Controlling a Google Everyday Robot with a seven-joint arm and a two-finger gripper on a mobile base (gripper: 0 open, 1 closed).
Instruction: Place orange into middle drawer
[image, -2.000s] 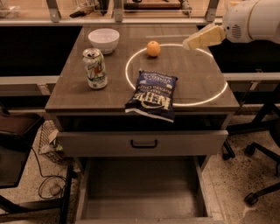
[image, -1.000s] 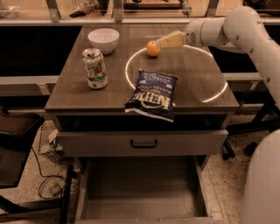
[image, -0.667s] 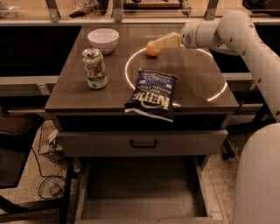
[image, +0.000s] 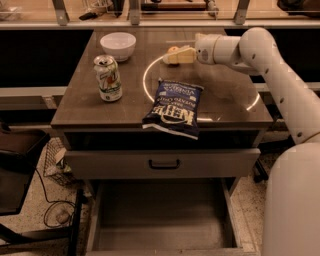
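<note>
While the middle drawer (image: 160, 222) stands open well below the hand (image: 170, 56), showing only its grey floor, the orange (image: 173, 49) sits on the worktop (image: 80, 107) at the hand's tip, half hidden. Whether the hand grips it, I cannot tell. A second ago the hand was higher up and to the right of the orange.

Gripper (image: 174, 56) at orange (image: 173, 49) on tabletop (image: 80, 107), apparently touching; middle drawer (image: 160, 222) open below; chip bag (image: 172, 107) near front edge.

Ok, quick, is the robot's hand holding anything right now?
Gripper: right at the orange, near the back of the table; whether it holds it cannot be told.
</note>
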